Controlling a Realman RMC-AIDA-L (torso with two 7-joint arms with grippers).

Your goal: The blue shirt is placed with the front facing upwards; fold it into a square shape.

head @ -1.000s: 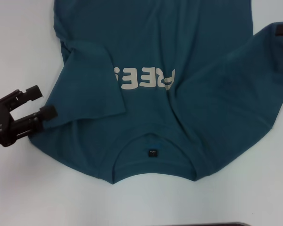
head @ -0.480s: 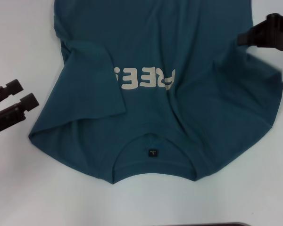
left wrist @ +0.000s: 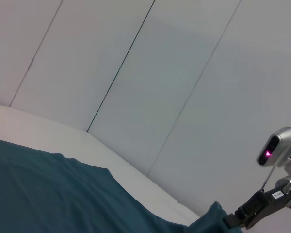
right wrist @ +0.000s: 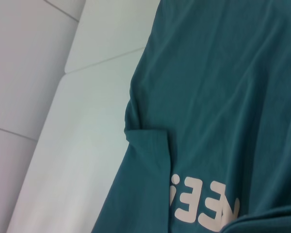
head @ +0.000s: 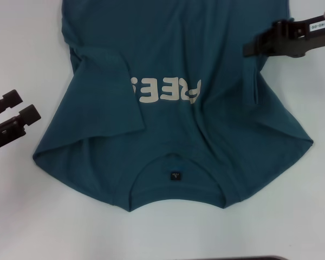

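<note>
The blue shirt (head: 173,130) lies front up on the white table, its collar and small dark neck label (head: 175,175) nearest me. Off-white letters (head: 168,90) cross the chest. The left sleeve (head: 105,97) is folded inward over the end of the letters. My right gripper (head: 253,47) hovers over the shirt's far right, shut on the right sleeve, and a ridge of cloth (head: 254,81) hangs below it. The left wrist view shows that gripper (left wrist: 235,221) pinching a raised peak of the shirt (left wrist: 48,194). My left gripper (head: 23,106) is open, off the shirt's left edge.
White table (head: 21,216) surrounds the shirt on the left, right and near sides. A dark edge (head: 238,258) shows at the very front. The right wrist view looks down on the shirt (right wrist: 223,97) and its letters (right wrist: 203,206), with pale wall panels beyond the table.
My right gripper has moved left over the shirt, carrying the right sleeve inward so the shirt's right side is narrower. My left gripper has drawn back left, off the shirt.
</note>
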